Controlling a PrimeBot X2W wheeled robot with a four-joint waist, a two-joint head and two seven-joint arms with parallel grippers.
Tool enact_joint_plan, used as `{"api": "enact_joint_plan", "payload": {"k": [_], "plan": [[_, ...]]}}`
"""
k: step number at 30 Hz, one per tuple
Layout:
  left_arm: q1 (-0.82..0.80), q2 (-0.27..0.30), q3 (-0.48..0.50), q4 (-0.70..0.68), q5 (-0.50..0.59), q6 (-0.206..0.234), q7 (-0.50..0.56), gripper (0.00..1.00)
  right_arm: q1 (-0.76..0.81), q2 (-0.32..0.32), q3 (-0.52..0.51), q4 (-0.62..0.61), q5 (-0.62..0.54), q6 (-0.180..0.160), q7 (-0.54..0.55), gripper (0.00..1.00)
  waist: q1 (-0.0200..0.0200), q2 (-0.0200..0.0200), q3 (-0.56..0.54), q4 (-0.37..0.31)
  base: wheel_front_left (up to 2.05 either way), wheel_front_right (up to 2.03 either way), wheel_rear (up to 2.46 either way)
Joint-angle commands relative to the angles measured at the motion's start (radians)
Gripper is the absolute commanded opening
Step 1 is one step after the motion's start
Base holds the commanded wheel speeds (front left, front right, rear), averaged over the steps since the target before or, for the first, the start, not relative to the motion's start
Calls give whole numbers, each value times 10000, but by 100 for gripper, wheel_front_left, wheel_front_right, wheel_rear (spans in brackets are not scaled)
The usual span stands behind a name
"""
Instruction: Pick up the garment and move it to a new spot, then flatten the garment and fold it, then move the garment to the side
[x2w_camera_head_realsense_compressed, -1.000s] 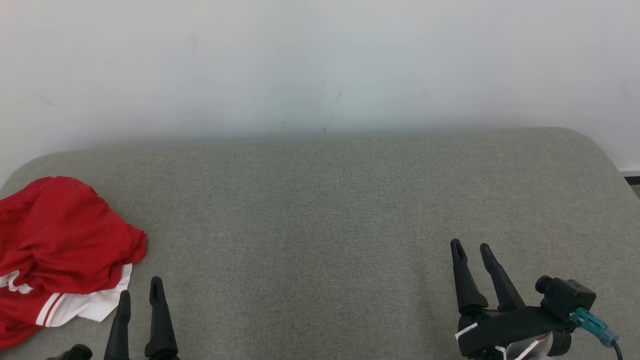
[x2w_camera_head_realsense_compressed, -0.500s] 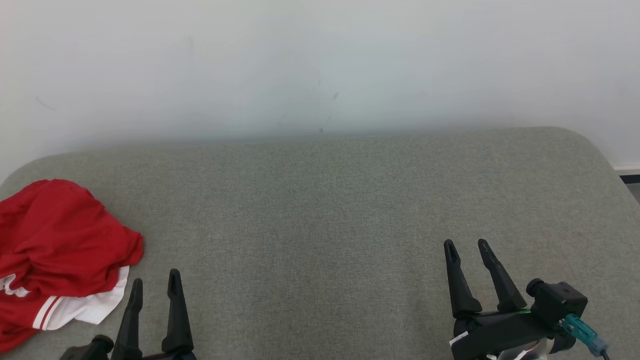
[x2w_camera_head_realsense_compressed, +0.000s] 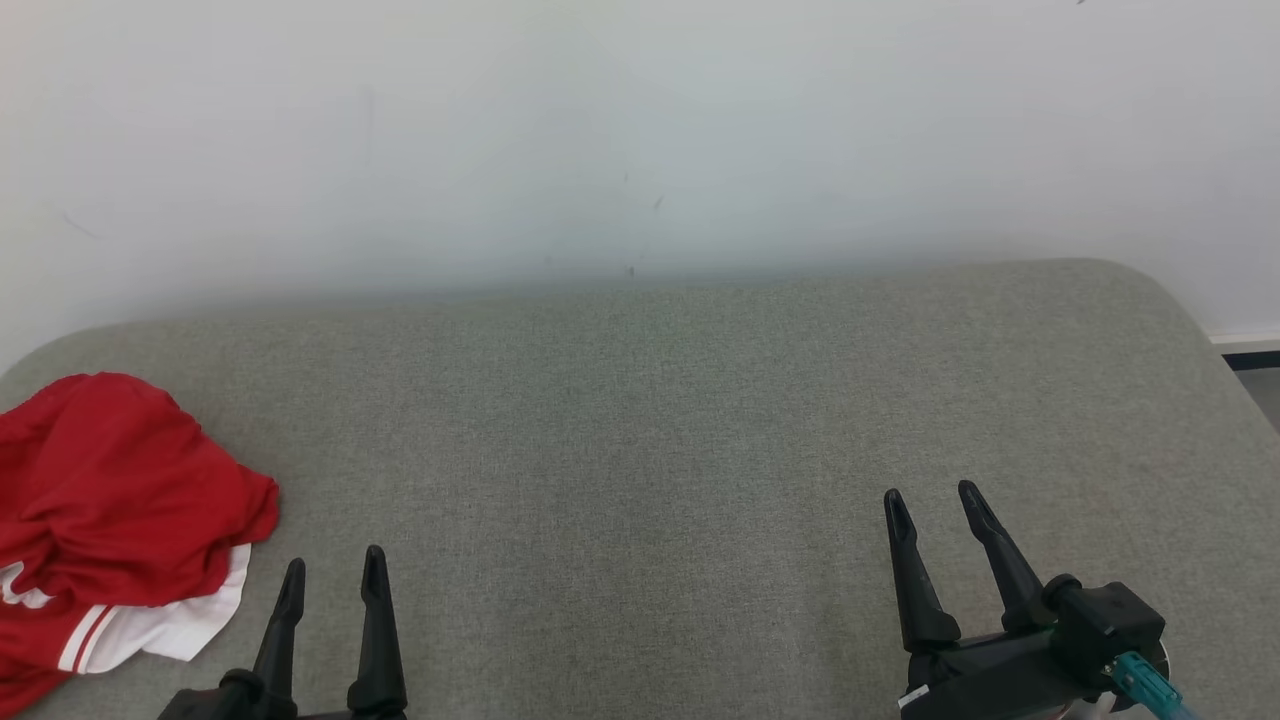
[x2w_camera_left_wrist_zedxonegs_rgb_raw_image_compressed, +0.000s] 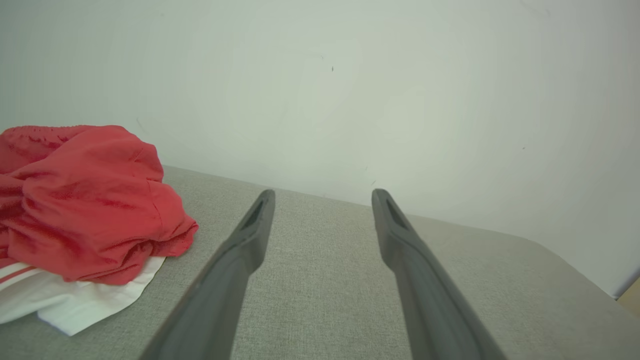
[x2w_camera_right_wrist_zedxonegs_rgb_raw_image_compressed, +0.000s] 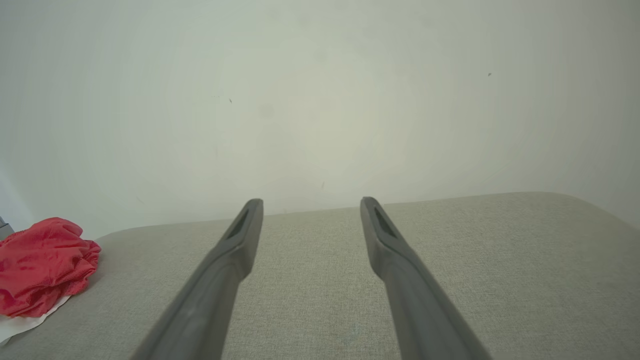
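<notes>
**Crumpled garment (x2w_camera_head_realsense_compressed: 120, 500) at left end of cushion (x2w_camera_head_realsense_compressed: 640, 420)**

Red-and-white garment lies bunched on the grey cushion's left edge; left gripper (x2w_camera_head_realsense_compressed: 333, 565) over cushion's near-left, fingers spread wide, empty; right gripper (x2w_camera_head_realsense_compressed: 932, 497) over its near-right, likewise wide, empty.

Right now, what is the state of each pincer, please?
Left pincer: open, holding nothing.
Right pincer: open, holding nothing.

No legible text, label, brand, number or sign anywhere.
</notes>
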Motion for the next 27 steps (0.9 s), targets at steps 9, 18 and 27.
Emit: {"api": "enact_joint_plan", "payload": {"k": [9, 18, 27], "plan": [[-61, 53, -146, 136, 956, 54, -158, 100, 272, -1, 41, -366, -960, -17, -269, 100, 0, 0, -82, -19, 0, 0, 0], [-79, 58, -267, 332, 1684, 2, -275, 100, 455, 0, 44, -598, -1673, -19, -473, 100, -1, 0, -134, -10, 0, 0, 0], [-174, 60, -381, 411, 2450, 119, -374, 100, 602, 1, 4, -736, -2393, -21, -679, 100, -1, 0, -154, -61, 0, 0, 0]]}}
